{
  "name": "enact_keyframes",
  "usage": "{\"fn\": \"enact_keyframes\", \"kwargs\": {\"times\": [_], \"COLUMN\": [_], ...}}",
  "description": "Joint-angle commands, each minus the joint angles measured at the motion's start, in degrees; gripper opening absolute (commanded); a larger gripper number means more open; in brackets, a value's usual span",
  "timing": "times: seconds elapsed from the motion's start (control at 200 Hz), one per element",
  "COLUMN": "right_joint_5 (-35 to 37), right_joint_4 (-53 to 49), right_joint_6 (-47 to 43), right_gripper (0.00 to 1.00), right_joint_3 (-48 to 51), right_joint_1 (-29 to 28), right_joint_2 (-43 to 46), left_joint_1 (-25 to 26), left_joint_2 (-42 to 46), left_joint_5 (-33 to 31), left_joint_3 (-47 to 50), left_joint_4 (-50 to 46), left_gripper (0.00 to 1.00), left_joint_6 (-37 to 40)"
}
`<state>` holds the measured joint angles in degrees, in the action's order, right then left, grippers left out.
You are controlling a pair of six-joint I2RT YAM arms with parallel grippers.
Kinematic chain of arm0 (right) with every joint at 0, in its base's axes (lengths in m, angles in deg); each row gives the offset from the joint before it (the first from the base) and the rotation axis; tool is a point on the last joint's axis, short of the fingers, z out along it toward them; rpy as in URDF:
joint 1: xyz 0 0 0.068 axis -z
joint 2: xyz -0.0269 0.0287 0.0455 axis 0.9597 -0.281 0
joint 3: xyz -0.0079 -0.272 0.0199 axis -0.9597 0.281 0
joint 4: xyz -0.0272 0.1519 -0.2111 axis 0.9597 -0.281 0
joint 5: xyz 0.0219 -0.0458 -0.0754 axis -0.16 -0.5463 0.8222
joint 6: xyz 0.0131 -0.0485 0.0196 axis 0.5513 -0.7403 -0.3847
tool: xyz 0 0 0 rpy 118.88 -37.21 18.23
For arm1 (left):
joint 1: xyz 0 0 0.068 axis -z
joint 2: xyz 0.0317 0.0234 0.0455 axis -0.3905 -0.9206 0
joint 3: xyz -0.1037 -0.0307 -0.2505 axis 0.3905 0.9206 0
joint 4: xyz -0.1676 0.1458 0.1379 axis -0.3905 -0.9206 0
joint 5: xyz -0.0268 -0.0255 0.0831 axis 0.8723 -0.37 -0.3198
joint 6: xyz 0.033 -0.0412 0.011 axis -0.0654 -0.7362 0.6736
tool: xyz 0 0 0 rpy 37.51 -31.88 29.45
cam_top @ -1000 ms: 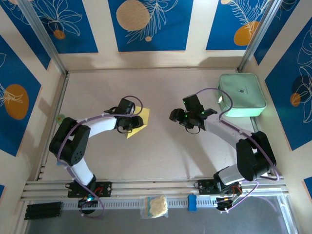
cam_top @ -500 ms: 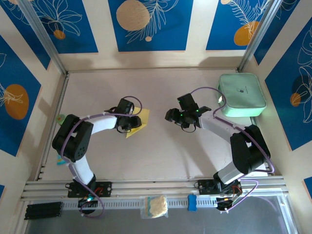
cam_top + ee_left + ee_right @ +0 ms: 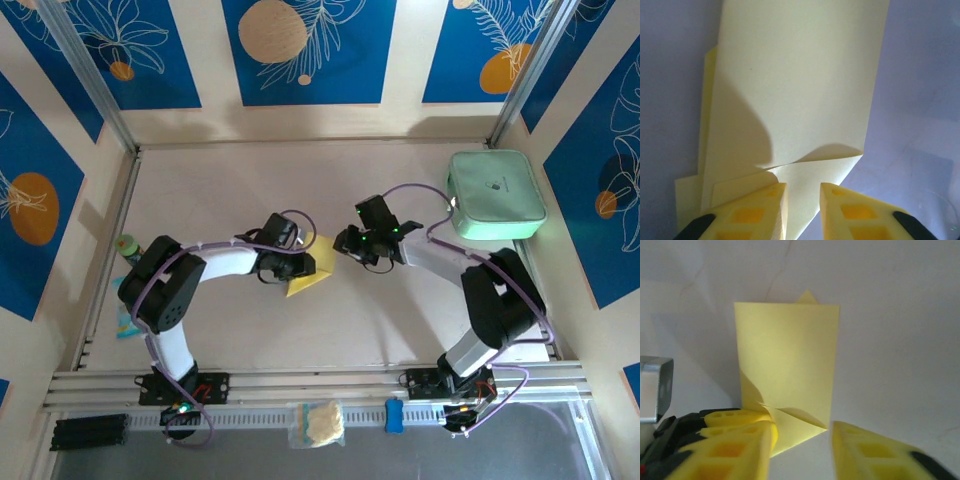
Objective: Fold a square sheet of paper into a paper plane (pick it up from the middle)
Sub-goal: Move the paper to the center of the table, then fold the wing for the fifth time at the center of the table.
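Your left gripper [image 3: 802,189] has its fingers nearly together, and the near folded corner of the paper [image 3: 800,75] lies in the slit between them. Whether they actually pinch it cannot be told from these views. Your right gripper [image 3: 802,426] has its fingers spread and clamps nothing, with the paper's pointed corner poking just into the gap. The paper is partly folded: a long flat panel with a small flap turned over at the end nearest the fingers. It sits over the middle of the table [image 3: 220,190], between the two grippers. Expect it to be featherlight, limp and slick, so it will slide or buckle rather than resist. Take it at a doubled, creased edge, where it is likely stiffest, and close gently. A hard squeeze, or a drag on a single layer, could crumple it or spoil the crease.
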<state>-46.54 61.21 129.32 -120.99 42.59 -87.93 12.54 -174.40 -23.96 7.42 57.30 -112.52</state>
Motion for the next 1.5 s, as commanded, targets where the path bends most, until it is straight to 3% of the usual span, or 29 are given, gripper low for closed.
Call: {"fn": "enact_keyframes", "kwargs": {"times": [0.0,0.2,0.41,0.76,0.965,1.081,1.191,1.496], "right_joint_5": [-4.4,-6.5,-6.4,-7.1,-6.2,-4.7,-2.6,-3.8], "right_joint_4": [0.8,0.4,-1.6,-2.1,0.3,1.3,0.8,1.4], "right_joint_6": [1.4,0.5,0.0,0.4,1.5,4.7,8.8,15.1], "right_gripper": [0.25,0.17,0.16,0.16,0.23,0.36,0.41,0.42], "right_joint_3": [-2.1,-6.2,-8.5,-9.1,-5.7,-2.0,0.8,1.4], "right_joint_1": [-1.2,-2.9,-3.2,-3.2,-2.5,-1.9,-2.0,-4.1], "right_joint_2": [-4.3,-10.7,-14.1,-14.8,-8.8,-5.1,-2.8,-5.3], "left_joint_1": [-0.2,-0.1,-0.1,-0.2,-0.3,-0.5,-0.8,-1.7], "left_joint_2": [0.7,4.2,7.5,3.1,2.5,1.8,1.8,2.0], "left_joint_5": [1.2,-0.6,-6.1,-9.8,-12.7,-12.4,-12.0,-9.6], "left_joint_3": [0.6,0.8,2.4,2.1,3.1,4.5,5.7,7.7], "left_joint_4": [1.1,-0.1,-3.1,-3.8,-4.2,-3.4,-2.7,-1.4], "left_gripper": [0.22,0.20,0.17,0.11,0.08,0.07,0.06,0.06], "left_joint_6": [-1.9,-2.0,-1.5,-3.0,-3.9,-5.6,-7.3,-9.0]}}
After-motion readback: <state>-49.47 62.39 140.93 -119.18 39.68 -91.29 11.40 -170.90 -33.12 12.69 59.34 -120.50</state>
